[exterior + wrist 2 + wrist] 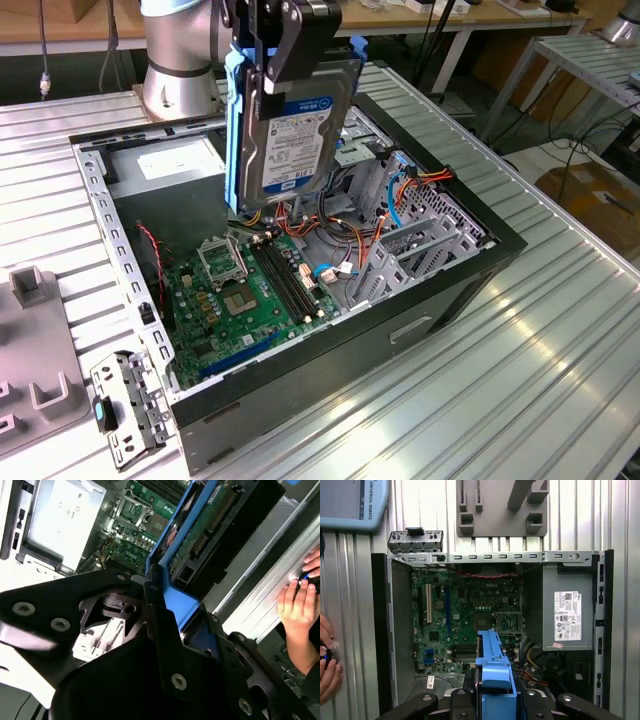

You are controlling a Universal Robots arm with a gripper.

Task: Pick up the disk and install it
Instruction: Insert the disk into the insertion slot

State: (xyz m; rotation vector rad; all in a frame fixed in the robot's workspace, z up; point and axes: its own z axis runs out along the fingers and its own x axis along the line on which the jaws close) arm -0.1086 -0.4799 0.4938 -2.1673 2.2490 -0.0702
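Disk (300,135) hangs on edge above the open computer case (450,300), my jaws closed on its upper end through the blue carrier (233,140); I judge it dense, rigid and shock-shy, best held by the carrier's sides, not the label

The gripper (268,78) hangs pointing down, fingers (295,45) clamped; arm (178,60) upright.

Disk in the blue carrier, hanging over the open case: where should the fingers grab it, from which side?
By its top end, from above, pinching the two broad flat faces. The disk hangs upright over the case, and the gripper is shut on it that way, leaving its lower end and the side rails of the blue carrier free.
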